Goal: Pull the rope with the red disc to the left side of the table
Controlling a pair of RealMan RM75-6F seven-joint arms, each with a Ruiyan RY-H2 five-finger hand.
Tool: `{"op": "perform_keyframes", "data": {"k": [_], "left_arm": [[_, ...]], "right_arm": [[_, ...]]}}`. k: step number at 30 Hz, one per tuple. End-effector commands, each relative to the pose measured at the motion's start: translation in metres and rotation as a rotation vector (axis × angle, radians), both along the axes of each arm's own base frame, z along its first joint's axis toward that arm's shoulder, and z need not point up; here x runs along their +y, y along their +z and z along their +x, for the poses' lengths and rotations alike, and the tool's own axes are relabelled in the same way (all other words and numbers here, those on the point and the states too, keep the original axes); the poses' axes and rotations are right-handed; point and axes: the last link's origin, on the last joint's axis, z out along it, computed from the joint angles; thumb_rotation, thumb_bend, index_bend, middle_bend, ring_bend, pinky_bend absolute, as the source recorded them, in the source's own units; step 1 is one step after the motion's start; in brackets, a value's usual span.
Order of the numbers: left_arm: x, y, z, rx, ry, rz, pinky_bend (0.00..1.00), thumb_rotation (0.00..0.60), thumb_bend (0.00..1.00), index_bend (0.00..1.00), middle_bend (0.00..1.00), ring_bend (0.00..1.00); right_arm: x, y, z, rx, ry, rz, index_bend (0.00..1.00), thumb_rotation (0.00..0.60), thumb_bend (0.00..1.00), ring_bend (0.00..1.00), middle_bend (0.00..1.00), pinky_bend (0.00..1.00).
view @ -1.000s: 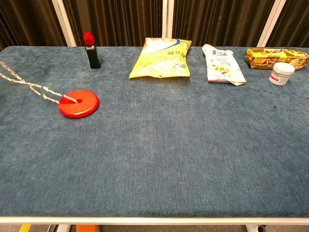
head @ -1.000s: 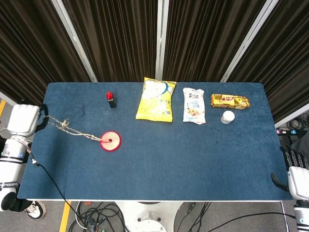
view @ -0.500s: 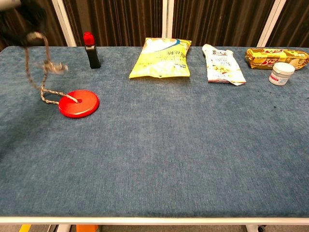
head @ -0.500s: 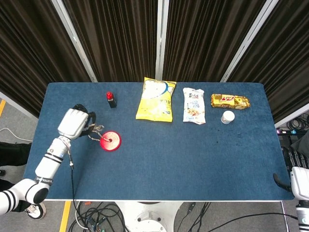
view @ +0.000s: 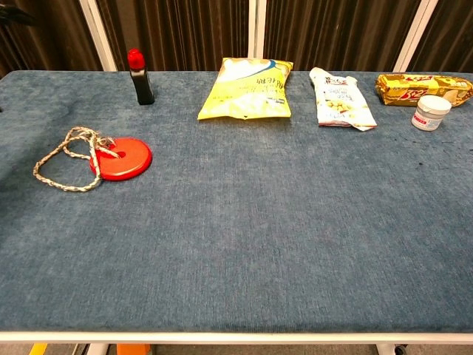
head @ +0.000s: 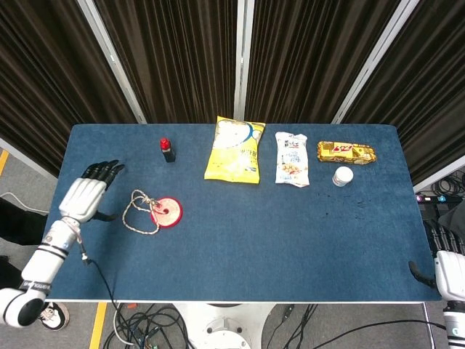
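While your left hand [head: 86,196] hovered with fingers apart and holding nothing, near the table's [head: 290,240] left edge, the rope [head: 138,214] lay slack in a loop just left of the disc [head: 166,211], tied through its centre. Limp and light, it would likely tighten before the disc slid; pinching the loop's far-left bend seemed best. Your right hand [head: 447,269] sat off the right edge, open and empty.

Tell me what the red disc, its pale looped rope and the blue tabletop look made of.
Red disc: probably smooth plastic, faint sheen. Pale looped rope: braided fibre, speckled weave visible. Blue tabletop: matte, felt-like fabric, fuzzy texture.
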Motion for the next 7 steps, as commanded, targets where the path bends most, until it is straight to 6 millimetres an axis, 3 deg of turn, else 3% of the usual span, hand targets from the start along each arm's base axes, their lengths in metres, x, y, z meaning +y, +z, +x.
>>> {"op": "perform_keyframes", "data": {"k": [1,7], "left_arm": [[-0.048,0.011,-0.027,0.022,-0.003,0.107,0.07,0.6,0.0,0.0,0.0,0.0],[-0.109,0.009,-0.078,0.059,0.059,0.204,0.07,0.6,0.0,0.0,0.0,0.0]], "right_arm": [[0.0,0.001,0.003,-0.003,0.01,-0.003,0.0,0.6,0.22,0.0,0.02,0.0],[0.002,0.003,0.01,0.002,0.037,-0.011,0.0,0.6,0.22,0.0,0.02,0.0]]}}
